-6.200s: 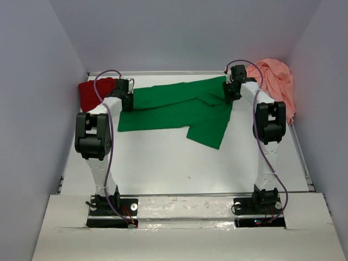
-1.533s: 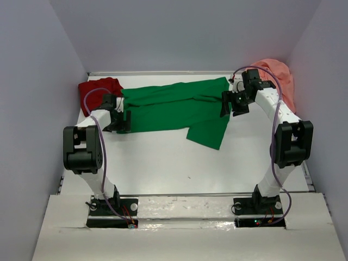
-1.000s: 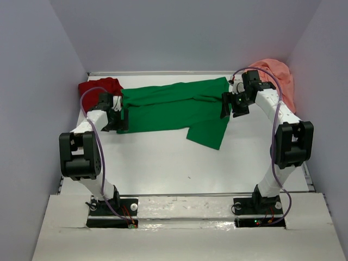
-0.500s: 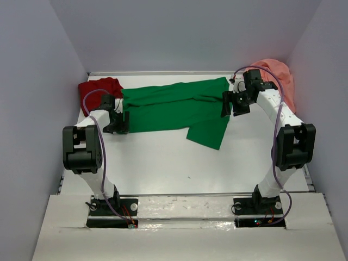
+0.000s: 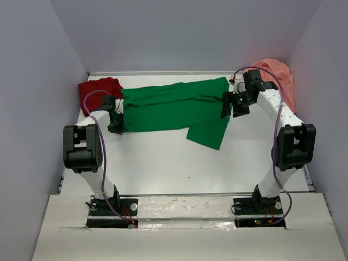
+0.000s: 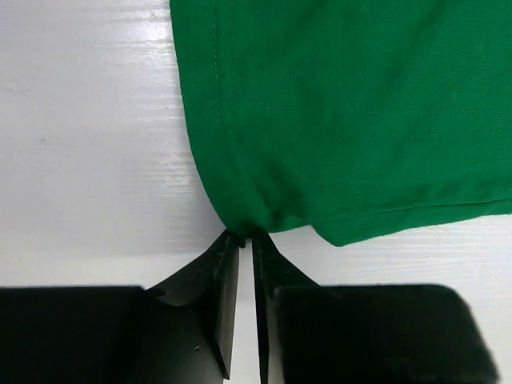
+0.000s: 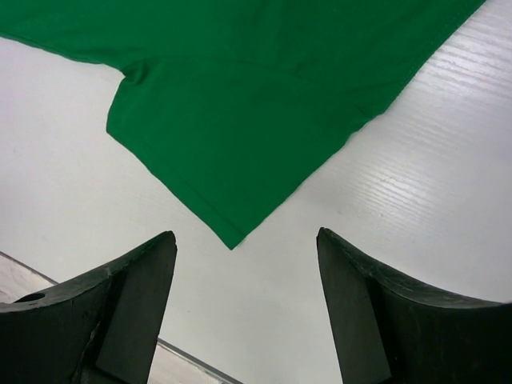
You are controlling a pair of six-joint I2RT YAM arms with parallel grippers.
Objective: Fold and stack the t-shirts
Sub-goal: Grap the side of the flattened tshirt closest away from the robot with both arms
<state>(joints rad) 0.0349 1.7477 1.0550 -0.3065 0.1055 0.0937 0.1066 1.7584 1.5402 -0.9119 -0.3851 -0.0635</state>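
The bright green shirt (image 5: 174, 109) lies spread across the far half of the table, one flap pointing toward me at the right. My left gripper (image 5: 115, 124) is at its near left corner. In the left wrist view the jaws (image 6: 245, 234) are shut on the bunched corner of the green shirt (image 6: 344, 104). My right gripper (image 5: 230, 105) is open beside the shirt's right edge. In the right wrist view it (image 7: 246, 234) hovers over a pointed corner of the green shirt (image 7: 240, 104) without touching it. The dark red shirt (image 5: 98, 89) lies bunched at far left. The salmon-pink shirt (image 5: 278, 81) is piled at far right.
The white table (image 5: 179, 163) is walled by grey panels at the left, right and back. A metal rail (image 5: 185, 194) runs along its near edge, in front of the arm bases. The salmon-pink pile lies just behind my right arm.
Since six seconds ago both grippers have left the shirt's far edge and come nearer. In the last second the left gripper shifted slightly at the near left corner; the right arm barely moved.
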